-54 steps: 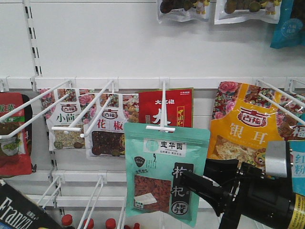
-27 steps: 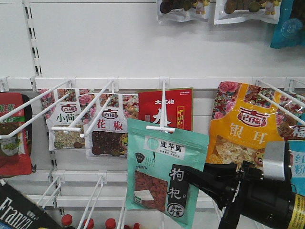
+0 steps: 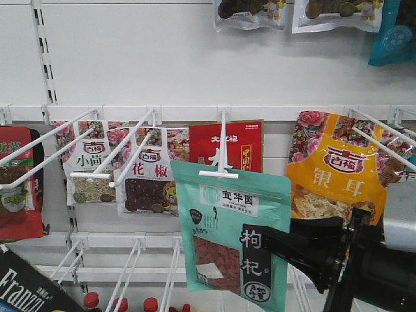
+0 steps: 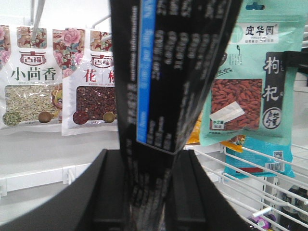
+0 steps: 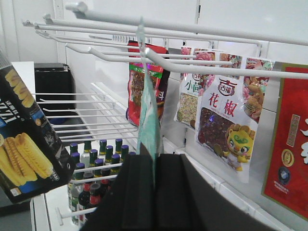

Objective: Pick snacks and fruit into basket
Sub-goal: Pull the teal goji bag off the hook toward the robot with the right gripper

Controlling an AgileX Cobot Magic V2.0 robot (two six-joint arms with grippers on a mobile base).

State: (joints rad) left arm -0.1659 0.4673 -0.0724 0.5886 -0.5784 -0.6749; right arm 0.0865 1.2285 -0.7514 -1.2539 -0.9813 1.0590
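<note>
A mint-green pouch (image 3: 224, 231) with a window of red berries hangs tilted at the tip of a white hook (image 3: 220, 173). My right gripper (image 3: 255, 239) is shut on the pouch's right edge. In the right wrist view the pouch (image 5: 148, 115) shows edge-on, pinched between the black pads of that gripper (image 5: 155, 161). My left gripper (image 4: 147, 156) is shut on the black "Franzz" packet (image 4: 168, 72), which stands upright in the middle of the left wrist view. The packet's corner (image 3: 26, 289) shows at the bottom left of the front view. The fruit and the basket are out of view.
An orange-yellow pouch (image 3: 331, 175), a red pouch (image 3: 227, 144) and white spice pouches (image 3: 146, 179) hang on the pegboard behind. Long white hooks (image 3: 91, 146) jut forward. Bottles (image 5: 96, 163) stand on a wire shelf below.
The mint-green pouch has slid forward along its hook to the tip, tilting and swinging lower right. My right gripper has moved back and right with it.
</note>
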